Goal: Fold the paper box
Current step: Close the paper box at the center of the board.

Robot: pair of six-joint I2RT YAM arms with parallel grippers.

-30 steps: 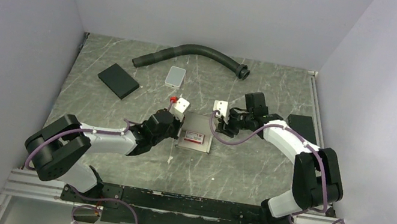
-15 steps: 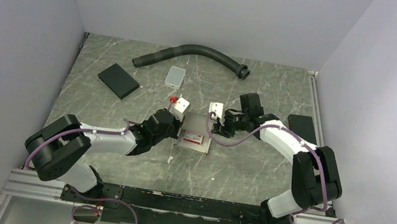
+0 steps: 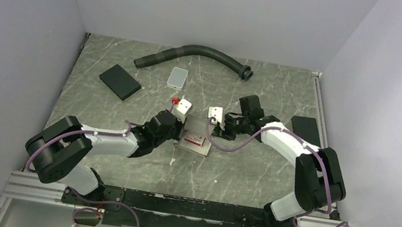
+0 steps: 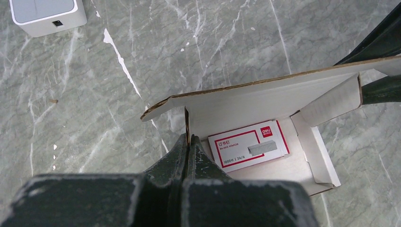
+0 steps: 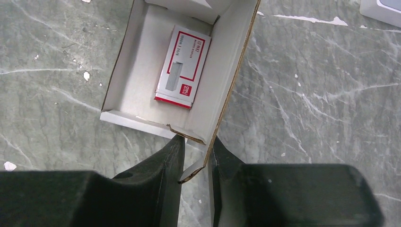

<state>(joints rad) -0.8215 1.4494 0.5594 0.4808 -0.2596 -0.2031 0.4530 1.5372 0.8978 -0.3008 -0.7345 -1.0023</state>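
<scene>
1. The left gripper, left of centre on the table, has its fingers pressed together on a short upright wall of the paper box. I judge this pinch is there to anchor the carton so it cannot slide.
2. The paper box lies mid-table between the two arms. Its tray is open upward and a red-and-white packet lies flat inside. A long panel stands raised along the back side.
3. The right gripper straddles that panel's end corner with its fingers slightly spread. It looks placed to take the panel and fold it over.
4. In the top view both wrists cover only the side edges of the box. In the right wrist view I cannot tell whether the pads touch the card. The panel's other end is cut off there.
</scene>
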